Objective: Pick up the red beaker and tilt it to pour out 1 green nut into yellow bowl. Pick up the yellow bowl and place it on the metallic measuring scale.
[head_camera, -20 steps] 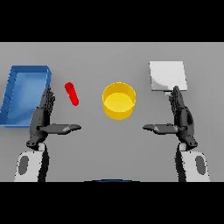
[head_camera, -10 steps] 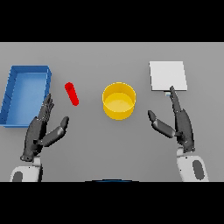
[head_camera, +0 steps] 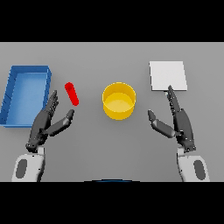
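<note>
Left robot hand [head_camera: 43, 124] open beside red beaker [head_camera: 72, 93], right robot hand [head_camera: 177, 120] open, yellow bowl [head_camera: 119, 101] between them

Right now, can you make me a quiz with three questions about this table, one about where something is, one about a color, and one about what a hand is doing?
1. Where is the red beaker?
A. inside the yellow bowl
B. between the blue bin and the yellow bowl
C. on the measuring scale

2. What color is the bin at the far left?
A. blue
B. green
C. white

3. What is the left hand doing?
A. squeezing the beaker
B. lifting the bowl
C. open, holding nothing

Answers:
1 B: it lies on the table left of the yellow bowl.
2 A: its walls are blue.
3 C: its fingers are straight, just short of the beaker.
</note>
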Robot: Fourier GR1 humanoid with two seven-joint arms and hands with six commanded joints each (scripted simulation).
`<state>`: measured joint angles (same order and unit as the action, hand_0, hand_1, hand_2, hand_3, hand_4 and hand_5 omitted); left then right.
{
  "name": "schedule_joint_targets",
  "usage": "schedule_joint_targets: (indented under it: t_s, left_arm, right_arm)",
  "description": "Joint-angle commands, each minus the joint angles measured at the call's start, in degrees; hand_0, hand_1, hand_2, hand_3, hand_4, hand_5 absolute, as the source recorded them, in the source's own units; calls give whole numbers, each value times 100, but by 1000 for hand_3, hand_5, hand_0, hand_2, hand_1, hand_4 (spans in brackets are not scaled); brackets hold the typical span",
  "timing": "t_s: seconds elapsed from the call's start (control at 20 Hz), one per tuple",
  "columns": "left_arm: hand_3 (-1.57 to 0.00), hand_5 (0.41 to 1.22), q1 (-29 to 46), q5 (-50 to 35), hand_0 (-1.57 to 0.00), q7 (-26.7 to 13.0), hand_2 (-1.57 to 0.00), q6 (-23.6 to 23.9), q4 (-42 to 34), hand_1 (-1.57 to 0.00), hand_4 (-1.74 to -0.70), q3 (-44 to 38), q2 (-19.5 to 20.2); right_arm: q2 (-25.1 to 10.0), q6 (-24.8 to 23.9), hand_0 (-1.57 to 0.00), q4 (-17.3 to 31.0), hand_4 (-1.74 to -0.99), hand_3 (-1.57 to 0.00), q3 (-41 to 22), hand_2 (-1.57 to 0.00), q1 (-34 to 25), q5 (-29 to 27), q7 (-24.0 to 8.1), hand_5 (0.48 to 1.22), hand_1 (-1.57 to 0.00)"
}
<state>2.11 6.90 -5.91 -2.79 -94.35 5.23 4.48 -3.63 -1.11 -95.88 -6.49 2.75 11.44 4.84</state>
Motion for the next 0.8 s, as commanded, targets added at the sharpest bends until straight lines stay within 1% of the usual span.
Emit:
schedule_joint_targets:
  t_s: [0.0, 0.05, 0.1, 0.2, 0.25, 0.35, 0.45, 0.5, 0.55, 0.65, 0.7, 0.75]
  left_arm:
    - [1, 648, -139, 1, 1, 169, 1, 6, 263, 1, -1169, -54, -16]
    - [1, 650, -274, -19, 1, 255, 1, 0, 444, 1, -1178, -119, 1]
    - [1, 648, -484, 41, 1, 196, 1, 43, 747, 1, -1178, -136, -45]
    - [1, 640, -834, 95, 1, 365, 1, 73, 1225, 1, -1176, -270, 35]
    - [1, 637, -957, 76, 1, 443, 1, 31, 1389, 1, -1178, -298, 47]
    - [1, 637, -1258, 110, 1, 586, 1, 26, 1650, 1, -1183, -299, 15]
    - [1, 646, -1424, 141, 1, 703, 1, 24, 1884, 1, -1197, -308, -6]
    - [1, 651, -1568, 186, 1, 704, 1, 48, 2021, 1, -1200, -326, 15]
    - [1, 654, -1683, 239, 1, 701, 1, 91, 2129, 1, -1201, -324, 8]
    - [1, 661, -1961, 324, 1, 637, 1, 156, 2489, 1, -1197, -383, 42]
    - [1, 663, -2022, 346, 1, 707, 1, 166, 2607, 1, -1197, -377, 17]
    - [1, 664, -2148, 359, 1, 675, 1, 205, 2723, 1, -1196, -415, 20]
  right_arm:
    - [-12, 40, 1, -59, -1209, 1, -8, 1, 56, -33, 68, 627, 1]
    - [-1, 52, 1, -84, -1215, 1, -47, 1, 150, -7, 121, 628, 1]
    - [9, 40, 1, -72, -1219, 1, -27, 1, 63, -21, 22, 626, 1]
    - [-34, 71, 1, -44, -1225, 1, 9, 1, 59, -52, -6, 627, 1]
    - [-15, 74, 1, 34, -1229, 1, 21, 1, 72, -72, 54, 626, 1]
    - [-35, 77, 1, -16, -1227, 1, 26, 1, 68, -70, 124, 625, 1]
    - [-33, 22, 1, 11, -1218, 1, 17, 1, 65, 7, 71, 626, 1]
    - [-22, 62, 1, -76, -1222, 1, 5, 1, 78, -48, 26, 627, 1]
    - [17, 79, 1, -25, -1229, 1, 7, 1, 70, -90, 16, 628, 1]
    - [-3, 42, 1, -82, -1226, 1, -1, 1, -12, -33, -110, 631, 1]
    - [2, 44, 1, -24, -1231, 1, 26, 1, 2, -62, -54, 633, 1]
    - [28, 53, 1, -115, -1233, 1, -24, 1, 67, -50, -60, 634, 1]
